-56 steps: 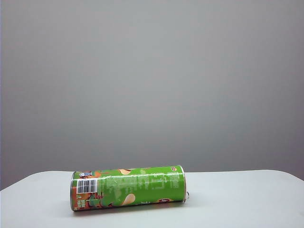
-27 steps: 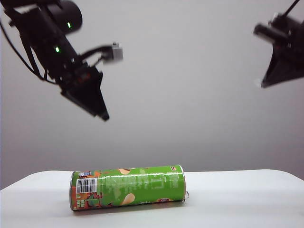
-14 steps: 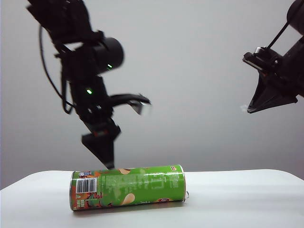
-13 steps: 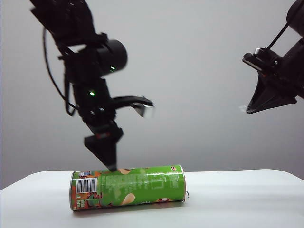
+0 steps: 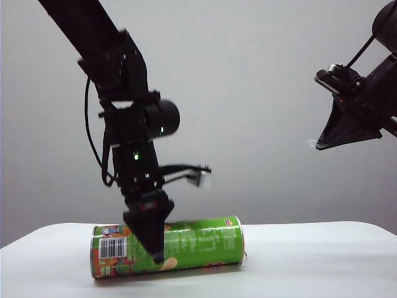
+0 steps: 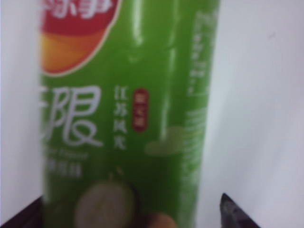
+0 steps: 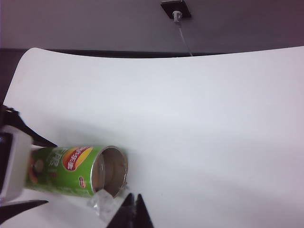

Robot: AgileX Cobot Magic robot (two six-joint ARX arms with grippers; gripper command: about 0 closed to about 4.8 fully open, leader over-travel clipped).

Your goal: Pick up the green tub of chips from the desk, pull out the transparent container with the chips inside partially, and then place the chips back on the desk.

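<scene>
Still lying lengthwise on the bench [image 5: 322,261], green tub of chips [image 5: 186,245] straddled by wide left jaws [image 5: 152,245]; may roll if nudged off-centre; right jaws [image 5: 319,144] pinched shut, high, well apart.

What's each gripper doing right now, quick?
Left gripper: open, straddling the green tub of chips, not yet gripping.
Right gripper: shut, empty, raised right of the tub.

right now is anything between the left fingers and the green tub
Nothing visible. The left gripper is open and down at the tub, one finger on each side of it. The tub lies alone on the desk; the right gripper, shut, hangs high to the right.
</scene>
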